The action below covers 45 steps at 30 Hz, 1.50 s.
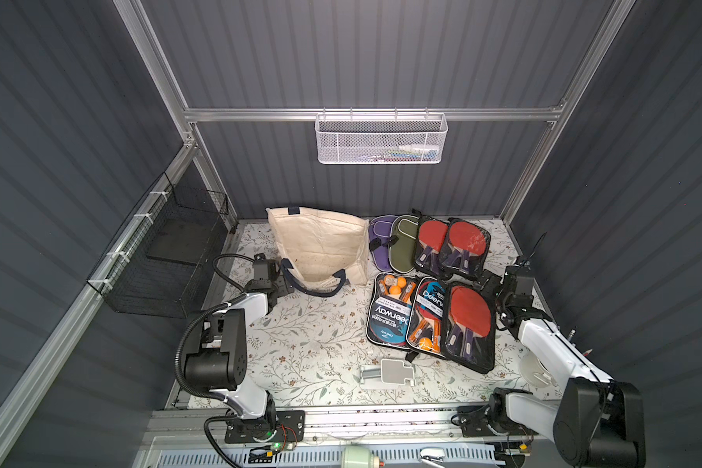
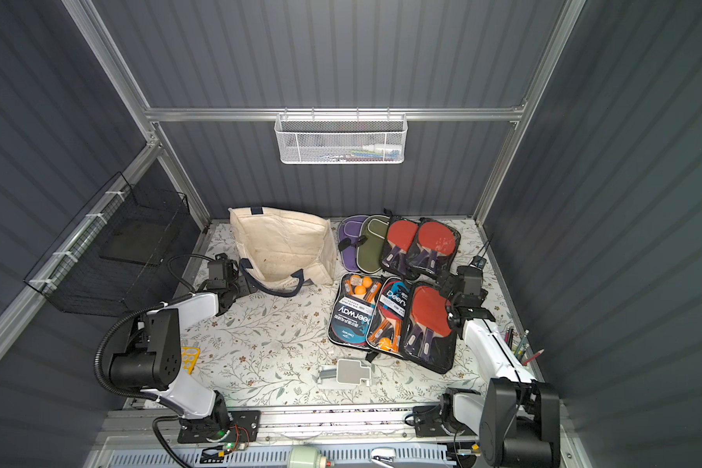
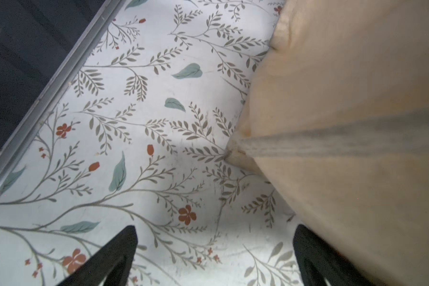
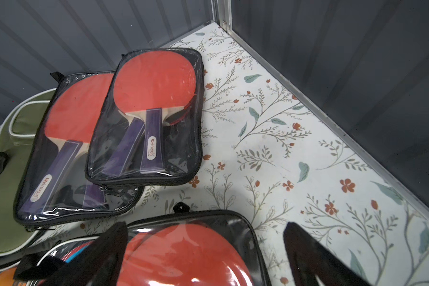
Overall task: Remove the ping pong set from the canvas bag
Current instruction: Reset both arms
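Observation:
The cream canvas bag [image 1: 321, 247] [image 2: 284, 247] lies on its side at the back left of the table, its mouth and navy handles [image 1: 313, 285] facing the front. Only cloth shows inside the mouth. Several ping pong sets in clear and coloured cases lie on the table to its right, among them a red-paddle set [image 1: 469, 324] at the front right and a blue-card set [image 1: 394, 316]. My left gripper [image 1: 280, 283] [image 3: 216, 227] is open over bare table, with the bag [image 3: 344, 123] against one finger. My right gripper [image 1: 489, 285] [image 4: 206, 225] is open above the corner of the red-paddle set [image 4: 183, 255].
Two more red-paddle sets [image 4: 146, 118] and green [image 1: 402, 243] and purple [image 1: 379, 239] cases lie at the back right. A grey bracket [image 1: 390, 370] lies near the front edge. A black wire basket [image 1: 159, 259] hangs on the left wall, a white mesh basket [image 1: 381, 139] on the back rail.

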Tool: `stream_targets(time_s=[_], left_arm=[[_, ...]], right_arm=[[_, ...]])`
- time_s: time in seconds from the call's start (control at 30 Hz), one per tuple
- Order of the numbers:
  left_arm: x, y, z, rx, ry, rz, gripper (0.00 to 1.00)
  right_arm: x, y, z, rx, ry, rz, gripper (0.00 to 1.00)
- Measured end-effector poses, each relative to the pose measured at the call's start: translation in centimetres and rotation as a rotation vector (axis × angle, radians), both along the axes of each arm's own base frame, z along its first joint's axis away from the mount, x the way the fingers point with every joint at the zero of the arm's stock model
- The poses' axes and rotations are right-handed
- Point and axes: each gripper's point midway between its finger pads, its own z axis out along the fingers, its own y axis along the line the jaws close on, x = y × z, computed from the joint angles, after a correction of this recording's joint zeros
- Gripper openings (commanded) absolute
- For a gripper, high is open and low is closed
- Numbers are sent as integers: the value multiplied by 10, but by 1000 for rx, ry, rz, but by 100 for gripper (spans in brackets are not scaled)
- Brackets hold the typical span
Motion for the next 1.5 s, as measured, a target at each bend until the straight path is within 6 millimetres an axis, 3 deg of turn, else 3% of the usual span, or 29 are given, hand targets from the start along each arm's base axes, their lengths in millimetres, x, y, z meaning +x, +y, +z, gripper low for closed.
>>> stream_targets(time_s=[0.4,0.73,1.07,1.2,1.4,1.5], left_arm=[[14,10,-12,60,-49,0,99],[20,15,-6,90,-91,-5,99],[-8,11,-12,92,-162,-32,100],[-3,7,-3,95,-217,-56,99],[-7,0,-1,98,-270,-94,99],[-5,-4,-1,98,-285,-116,100]], right_arm=[[10,-7,-26,-37,-67,-2,99],[22,-7,-19,-95,-144,32,99],[15,0,-23,-137,-222,86,99],[15,6,-17,-152,-285,126,99],[11,15,-37,-153,-276,175,99],[12,15,-29,-161,-308,178,99]])
